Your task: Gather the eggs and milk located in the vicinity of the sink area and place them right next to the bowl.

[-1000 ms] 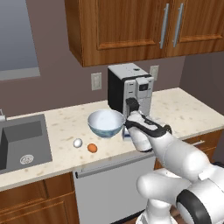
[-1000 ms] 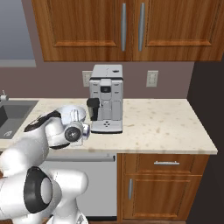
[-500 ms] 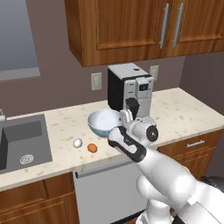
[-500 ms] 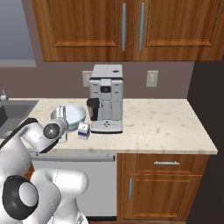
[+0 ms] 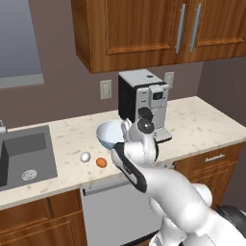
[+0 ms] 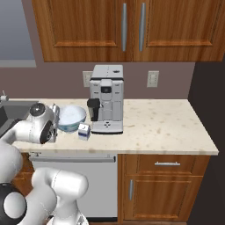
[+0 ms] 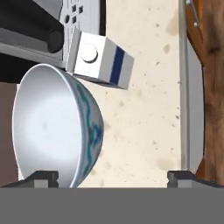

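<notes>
Milk carton [image 6: 84,131] stands on the counter [image 6: 167,127], just beside the bowl [image 6: 71,117].
The pincer [image 7: 113,177] is open and empty; white egg [image 5: 85,156] and brown egg [image 5: 101,163] lie between bowl and sink [image 5: 24,156].

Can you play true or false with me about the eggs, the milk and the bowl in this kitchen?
1. The milk stands on the counter beside the bowl. True.
2. The gripper is squeezing the milk. False: its fingers are spread wide with nothing between them.
3. Both eggs are inside the bowl. False: the white egg and the orange-brown egg lie on the counter, between the bowl and the sink.
4. A coffee machine stands on the counter right of the bowl in the right base view. True.
5. The bowl is tipped upside down. False: it sits upright, open side up.
</notes>
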